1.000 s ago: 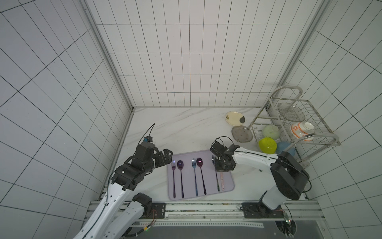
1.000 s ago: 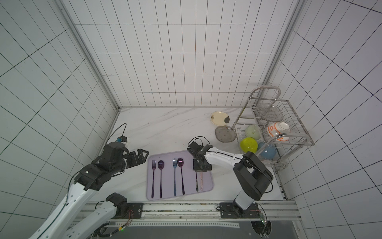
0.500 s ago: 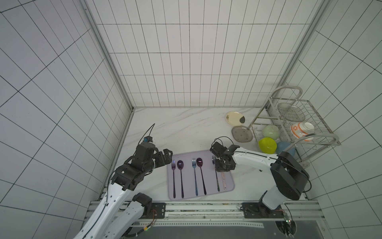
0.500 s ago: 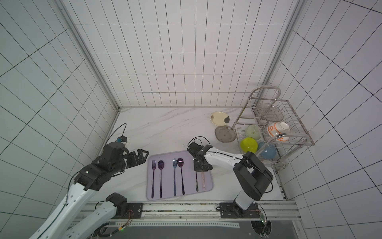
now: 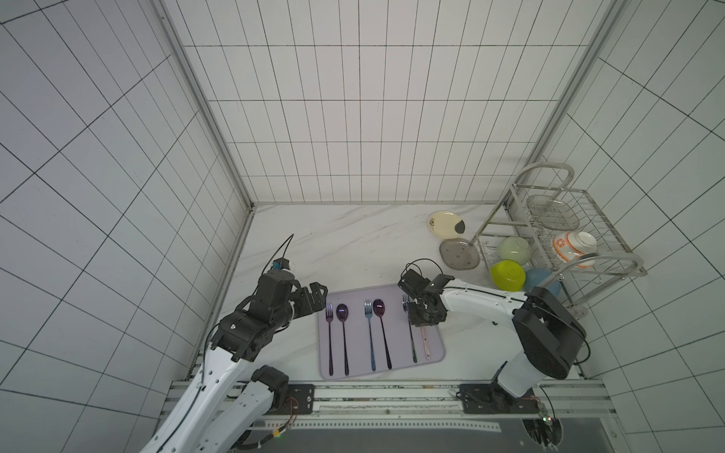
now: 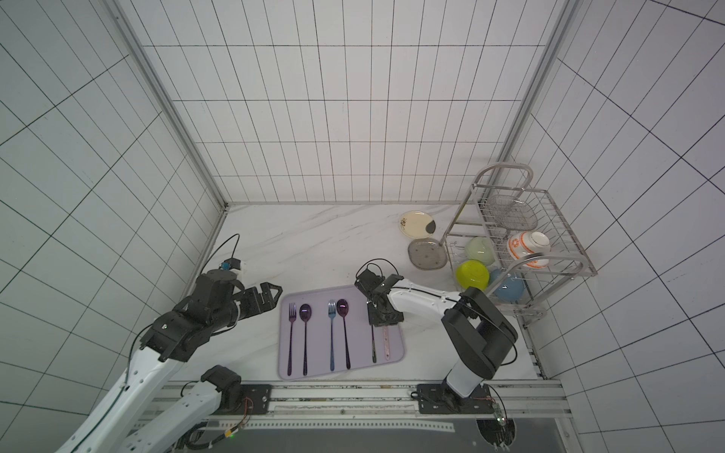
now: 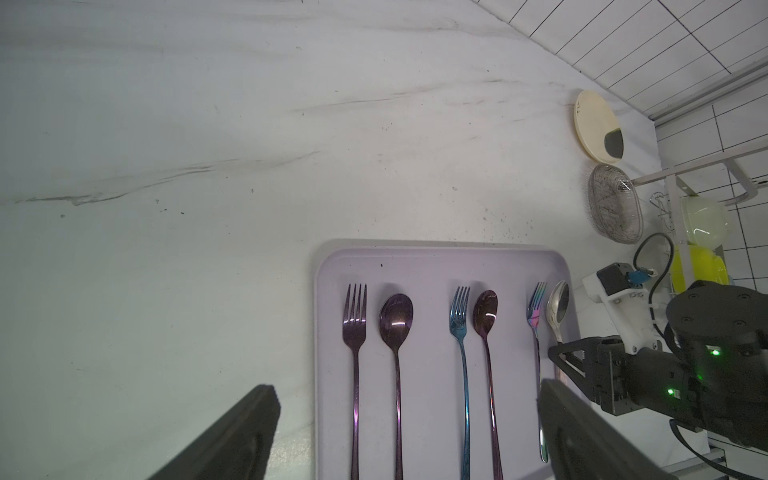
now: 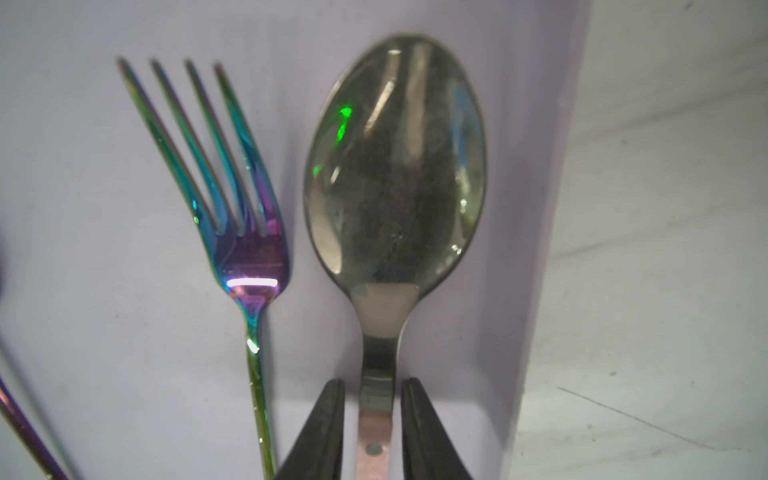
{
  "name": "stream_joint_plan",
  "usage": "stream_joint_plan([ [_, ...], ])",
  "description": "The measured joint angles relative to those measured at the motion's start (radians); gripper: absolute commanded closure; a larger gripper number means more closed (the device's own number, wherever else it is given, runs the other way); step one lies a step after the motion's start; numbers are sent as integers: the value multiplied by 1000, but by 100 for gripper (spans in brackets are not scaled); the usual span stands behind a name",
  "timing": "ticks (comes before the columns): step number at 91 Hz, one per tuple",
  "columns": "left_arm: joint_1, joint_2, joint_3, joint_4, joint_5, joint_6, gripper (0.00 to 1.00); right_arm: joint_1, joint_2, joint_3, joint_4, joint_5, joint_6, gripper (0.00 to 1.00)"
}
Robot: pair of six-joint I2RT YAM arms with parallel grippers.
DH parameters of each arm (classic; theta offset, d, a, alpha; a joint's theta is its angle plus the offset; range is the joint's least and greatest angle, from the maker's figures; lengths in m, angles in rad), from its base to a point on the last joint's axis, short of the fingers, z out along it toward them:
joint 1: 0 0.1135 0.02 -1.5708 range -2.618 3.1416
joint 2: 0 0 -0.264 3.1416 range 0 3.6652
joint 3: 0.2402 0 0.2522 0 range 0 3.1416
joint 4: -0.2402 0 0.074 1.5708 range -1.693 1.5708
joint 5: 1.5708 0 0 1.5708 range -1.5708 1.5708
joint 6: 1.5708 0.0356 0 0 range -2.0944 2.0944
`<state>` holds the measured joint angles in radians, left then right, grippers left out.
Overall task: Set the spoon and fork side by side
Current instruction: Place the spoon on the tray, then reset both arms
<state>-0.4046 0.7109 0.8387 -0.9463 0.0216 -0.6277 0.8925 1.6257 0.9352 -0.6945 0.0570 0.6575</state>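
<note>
- On the lilac tray (image 5: 433,362), the silver spoon (image 8: 395,166) with a pink handle lies flat, parallel to the rainbow fork (image 8: 232,199) and just beside it, near the tray's right edge.
- The right claw (image 8: 373,419) sits low over the spoon's handle, its 2 fingers (image 8: 328,428) slightly spread, 1 on each side of the neck with a thin gap visible, so nothing is pinched.
- The left claw (image 7: 407,424) hovers at the tray's left edge, fingers spread wide and holding nothing.
- 2 more fork-and-spoon pairs lie in the tray: a purple fork (image 7: 354,328) with a purple spoon (image 7: 396,322), and a blue fork (image 7: 459,320) with a bronze spoon (image 7: 485,311).
- The tray rests on the white marble worktop (image 5: 333,243).
</note>
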Motion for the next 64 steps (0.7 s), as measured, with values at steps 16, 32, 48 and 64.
stream_joint_plan([
  [16,0,2,0,0,-15,0,2,0,-60,9,-57,9,-11,41],
  [32,0,35,2,17,-46,38,2,-24,-246,46,-92,14,-92,21],
  [48,0,67,-3,152,-121,81,2,-207,-430,69,-64,-22,-273,3],
  [64,10,88,-96,430,-287,192,2,-447,-544,8,129,-82,-498,1],
])
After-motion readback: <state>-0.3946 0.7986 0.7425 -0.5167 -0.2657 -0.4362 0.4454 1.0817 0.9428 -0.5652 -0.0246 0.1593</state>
